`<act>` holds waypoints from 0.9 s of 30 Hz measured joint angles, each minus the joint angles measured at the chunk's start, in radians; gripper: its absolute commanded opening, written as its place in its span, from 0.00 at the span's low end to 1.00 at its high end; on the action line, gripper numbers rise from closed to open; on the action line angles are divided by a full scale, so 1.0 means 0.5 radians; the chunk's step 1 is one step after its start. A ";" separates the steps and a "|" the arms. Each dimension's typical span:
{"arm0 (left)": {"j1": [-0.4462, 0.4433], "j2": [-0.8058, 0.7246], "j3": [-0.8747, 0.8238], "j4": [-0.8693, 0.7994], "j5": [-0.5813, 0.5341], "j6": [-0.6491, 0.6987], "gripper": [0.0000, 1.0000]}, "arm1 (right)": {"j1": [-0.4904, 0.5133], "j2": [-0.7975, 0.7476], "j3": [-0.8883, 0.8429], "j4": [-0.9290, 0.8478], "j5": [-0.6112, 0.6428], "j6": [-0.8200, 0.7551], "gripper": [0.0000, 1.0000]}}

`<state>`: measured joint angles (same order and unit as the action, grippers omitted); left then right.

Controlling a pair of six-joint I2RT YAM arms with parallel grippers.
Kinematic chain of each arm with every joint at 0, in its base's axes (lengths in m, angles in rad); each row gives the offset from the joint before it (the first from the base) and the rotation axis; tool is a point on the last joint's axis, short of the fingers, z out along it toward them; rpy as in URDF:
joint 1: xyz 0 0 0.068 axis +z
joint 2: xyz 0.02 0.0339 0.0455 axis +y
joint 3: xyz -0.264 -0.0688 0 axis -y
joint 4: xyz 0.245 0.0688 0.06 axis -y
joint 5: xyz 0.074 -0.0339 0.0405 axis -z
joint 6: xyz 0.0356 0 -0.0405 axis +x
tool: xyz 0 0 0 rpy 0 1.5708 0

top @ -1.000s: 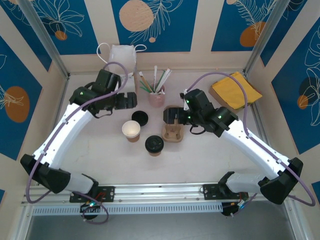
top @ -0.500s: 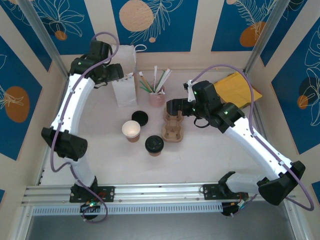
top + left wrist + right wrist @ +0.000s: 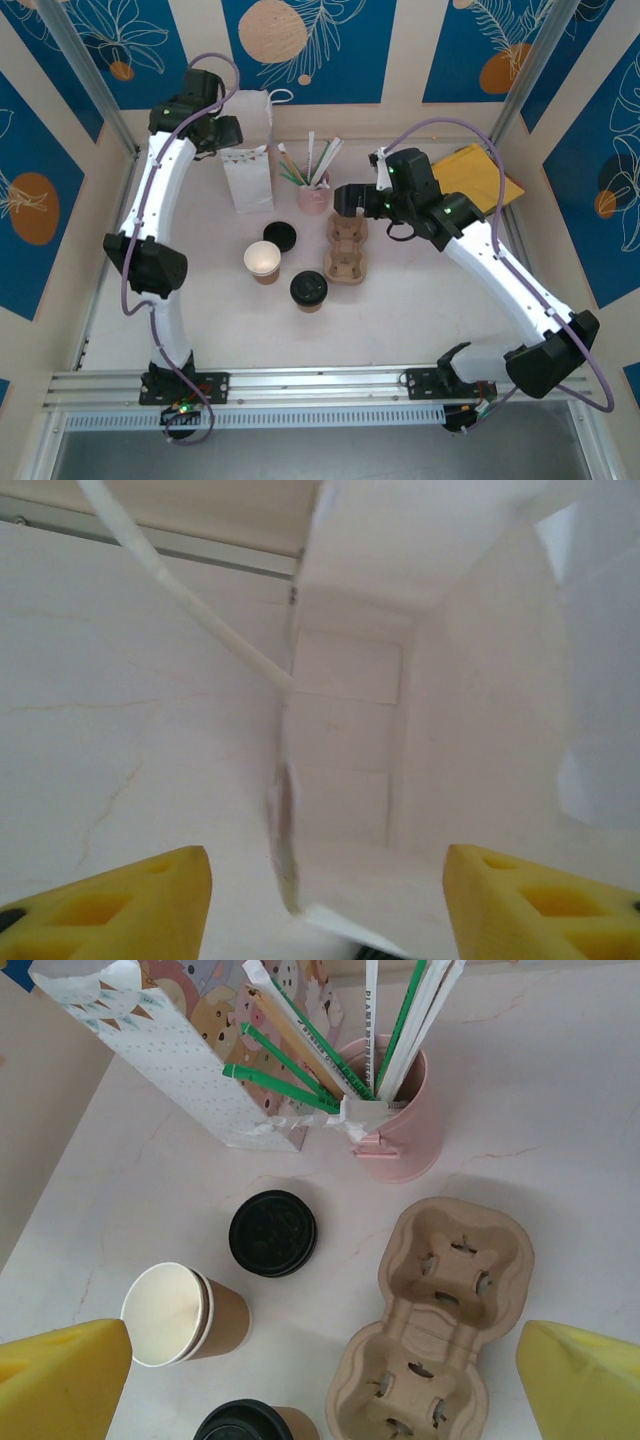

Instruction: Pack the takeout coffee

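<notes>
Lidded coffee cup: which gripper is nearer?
Right. The right gripper hovers at the cup carrier's far end, behind the lidded cup; the left gripper is farther back, at the paper bag's mouth.

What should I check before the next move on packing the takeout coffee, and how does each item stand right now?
1. Takeout coffee upright with its lid on: ok.
2. Right jaws open and holding nothing: ok.
3. Right jaws lined up over the coffee: not ok, they hang nearer the cup carrier, further back on the table.
4. White bag standing with its mouth open: ok.
5. Left jaws closed on the bag's wall: not ok, they straddle its edge, apart.
6. Coffee free of the open cup and the loose lid: ok, it stands apart from both.
</notes>
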<state>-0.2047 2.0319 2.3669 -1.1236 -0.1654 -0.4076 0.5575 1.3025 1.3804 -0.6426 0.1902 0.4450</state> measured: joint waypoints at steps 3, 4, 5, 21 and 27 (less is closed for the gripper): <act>0.053 0.081 0.028 0.007 0.004 0.050 0.53 | -0.002 0.047 0.036 0.001 -0.030 0.000 0.99; 0.064 0.105 0.031 0.013 0.009 0.058 0.50 | -0.002 0.057 0.043 0.001 -0.037 0.000 0.99; 0.076 0.130 0.034 0.017 0.016 0.077 0.48 | -0.002 0.069 0.050 0.000 -0.048 0.000 0.99; 0.196 0.092 -0.139 0.058 0.080 0.317 0.00 | -0.003 0.153 0.064 -0.003 -0.154 0.001 0.99; 0.217 -0.215 -0.484 0.060 0.076 0.441 0.00 | -0.011 0.164 0.064 -0.001 -0.214 0.000 0.99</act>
<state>-0.0963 1.9244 2.1246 -1.0935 -0.1272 -0.1871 0.5518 1.3846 1.4124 -0.6430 0.0830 0.4450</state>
